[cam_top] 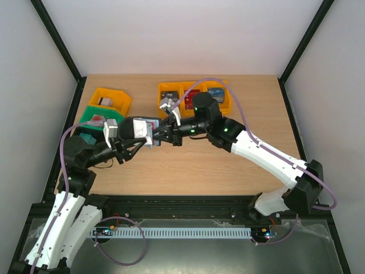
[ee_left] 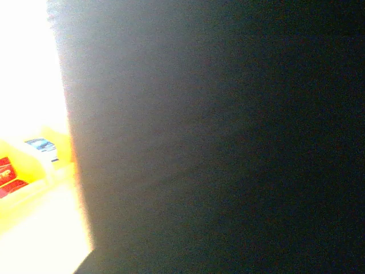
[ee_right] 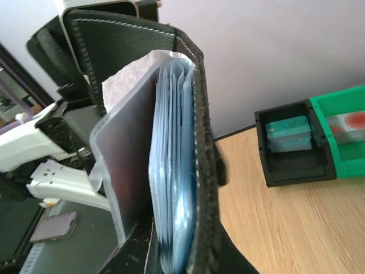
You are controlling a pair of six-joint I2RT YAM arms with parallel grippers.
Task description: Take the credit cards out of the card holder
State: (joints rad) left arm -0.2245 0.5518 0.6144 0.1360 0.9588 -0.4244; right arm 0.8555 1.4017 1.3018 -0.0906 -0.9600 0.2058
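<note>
The black card holder (cam_top: 140,129) hangs in the air above the table's left middle, between my two grippers. In the right wrist view its stitched black cover (ee_right: 201,108) stands on edge, with blue pockets (ee_right: 174,171) and a grey-mauve sleeve (ee_right: 128,165) fanned beside it. The credit cards stay inside the pockets, with only thin edges showing. My right gripper (ee_right: 177,260) (cam_top: 163,135) is shut on the holder's cover and pockets. My left gripper (cam_top: 145,137) is at the holder's other side. A dark surface (ee_left: 228,142) fills the left wrist view and hides its jaws.
Three orange-yellow bins (cam_top: 194,94) holding cards line the table's back. At the left stand another yellow bin (cam_top: 112,100), a green bin (cam_top: 97,119) (ee_right: 342,123) and a black bin (ee_right: 291,149) holding a teal card. Black frame posts rise at both sides.
</note>
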